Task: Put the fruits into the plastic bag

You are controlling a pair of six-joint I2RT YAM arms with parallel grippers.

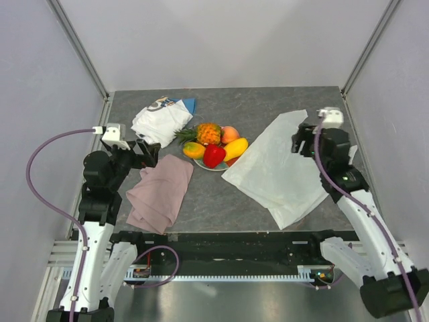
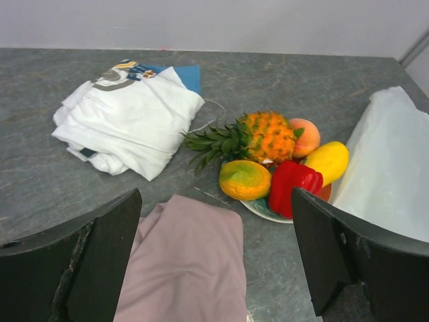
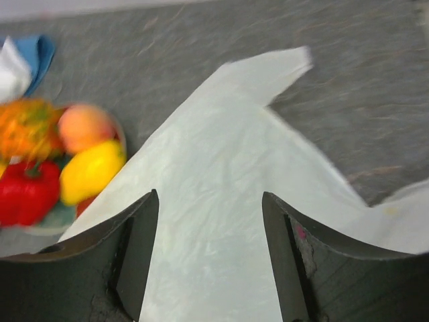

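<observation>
The toy fruits are gathered on a round red-and-teal plate point(image 2: 260, 209) at the middle of the grey stone-patterned table point(image 1: 221, 208). They are an orange pineapple with a green crown point(image 1: 208, 133), a round peach-orange fruit point(image 1: 230, 133), a yellow mango point(image 1: 236, 148), an orange-green mango point(image 1: 194, 150) and a glossy red pepper-shaped piece point(image 1: 214, 155). None of them is placed in the bag yet.

The thin translucent white plastic bag point(image 1: 281, 171) is spread flat on the table just to the right of the plate, and its left edge is seen just beside the yellow mango.

The left gripper point(image 1: 149, 154) is held over the far end of a crumpled pink cloth point(image 1: 161, 191) with its jaws spread fully wide, and nothing is gripped between them. A folded white cloth point(image 1: 161, 121) is laid beyond it, to the left of the fruits.

The right gripper point(image 1: 301, 143) is held over the far part of the bag with its jaws well apart. Nothing is clasped between them, and the bag is not touched.
</observation>
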